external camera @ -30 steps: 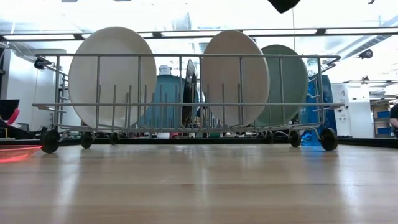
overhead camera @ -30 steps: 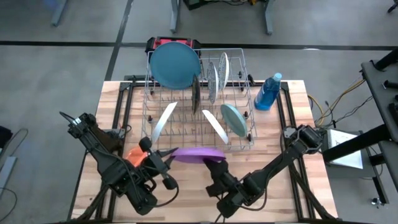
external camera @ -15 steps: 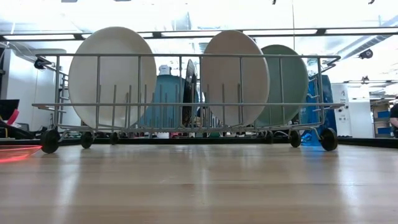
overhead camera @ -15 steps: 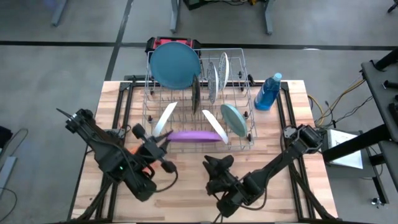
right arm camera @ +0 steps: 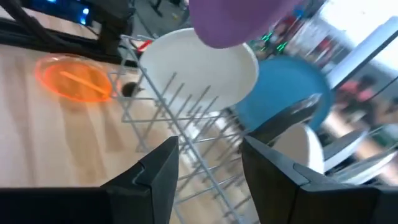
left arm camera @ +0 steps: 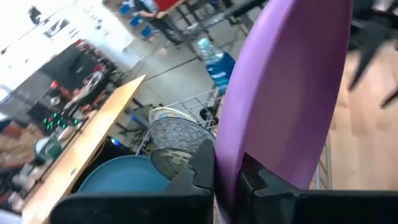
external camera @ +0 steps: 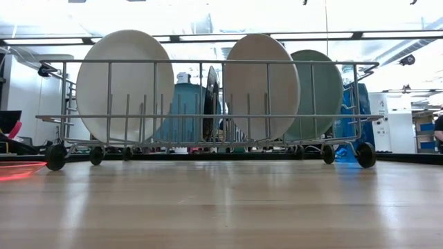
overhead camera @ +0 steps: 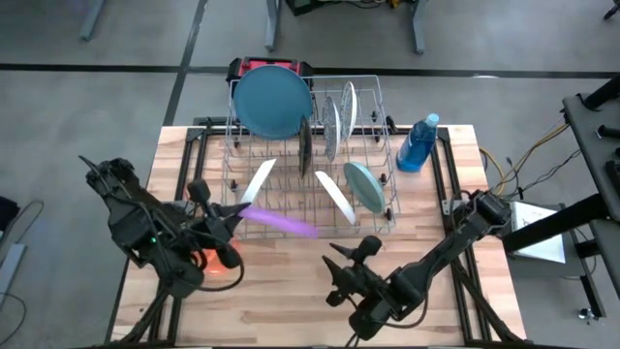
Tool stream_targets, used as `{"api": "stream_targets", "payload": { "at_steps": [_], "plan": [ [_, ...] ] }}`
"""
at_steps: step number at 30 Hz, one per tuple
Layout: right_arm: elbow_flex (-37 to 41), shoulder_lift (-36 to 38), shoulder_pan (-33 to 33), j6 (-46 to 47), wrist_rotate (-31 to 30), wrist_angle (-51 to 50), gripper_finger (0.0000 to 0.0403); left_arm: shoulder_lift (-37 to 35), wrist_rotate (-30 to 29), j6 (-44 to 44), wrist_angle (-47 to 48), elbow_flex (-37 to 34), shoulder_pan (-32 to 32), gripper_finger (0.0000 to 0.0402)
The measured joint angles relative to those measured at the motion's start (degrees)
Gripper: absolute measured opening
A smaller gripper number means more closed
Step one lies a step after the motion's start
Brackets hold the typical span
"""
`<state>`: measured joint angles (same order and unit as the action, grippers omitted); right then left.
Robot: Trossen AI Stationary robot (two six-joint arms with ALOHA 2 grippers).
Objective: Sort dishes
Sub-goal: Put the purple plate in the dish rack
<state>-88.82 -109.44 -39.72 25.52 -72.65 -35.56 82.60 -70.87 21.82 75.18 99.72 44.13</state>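
Observation:
My left gripper (overhead camera: 231,215) is shut on a purple plate (overhead camera: 279,222), held in the air in front of the wire rack's (overhead camera: 308,221) near side and tilted toward edge-on. My right gripper (overhead camera: 355,260) hangs open over the table near the near edge, apart from the purple plate (right arm camera: 239,18). A small translucent orange plate (overhead camera: 210,262) lies flat on the table under the left arm. In the rack stand a large blue plate (overhead camera: 274,100), a patterned plate (overhead camera: 332,126), white plates (overhead camera: 255,186) and a teal-green plate (overhead camera: 363,184). The low view shows neither gripper. My left gripper holds the purple plate by its rim (left arm camera: 229,177), pinched between the two fingers (left arm camera: 200,167), one on each face. The fingers come level from the table's left. The plate is lifted clear and reaches from the fingers toward the table's right, tilted toward edge-on.
A blue spray-type bottle (overhead camera: 418,143) stands to the right of the rack. The rack takes up the table's far middle. Bare wood (overhead camera: 291,291) lies between the rack and the near edge, with the right arm over it.
My left gripper has carried the purple plate up and toward the far-left, from being held level in the air between both grippers to the rack's near side, tipping it toward edge-on. My right gripper, which was at the plate's right rim, now stands apart from it, nearer the near edge.

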Motion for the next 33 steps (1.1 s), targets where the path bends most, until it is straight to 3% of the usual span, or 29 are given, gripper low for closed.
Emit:
{"api": "stream_targets", "payload": {
  "at_steps": [6,11,18,25,33],
  "plan": [
    [0.0,1.94,0.6,-1.05,7.45,4.55,0.0179,-0.08,3.92,-5.78,1.4,-0.09,1.35,0.0002],
    [-0.02,2.66,0.74,-12.49,12.81,18.53,0.019,-0.04,4.59,-5.88,3.12,-0.38,2.15,0.0002],
    [-0.02,2.9,1.18,-23.72,13.15,35.4,0.0195,-0.04,4.52,-4.1,3.47,-2.52,3.45,0.0002],
    [-0.02,2.83,4.33,-22.41,14.24,37.79,0.0196,0.09,4.52,-1.47,3.36,-5.61,4.35,0.0006],
    [-0.02,2.74,9.54,-18.07,27.72,38.89,0.0192,0.1,4.31,-1.39,0.66,-8.12,5.95,0.0008]
  ]
}}
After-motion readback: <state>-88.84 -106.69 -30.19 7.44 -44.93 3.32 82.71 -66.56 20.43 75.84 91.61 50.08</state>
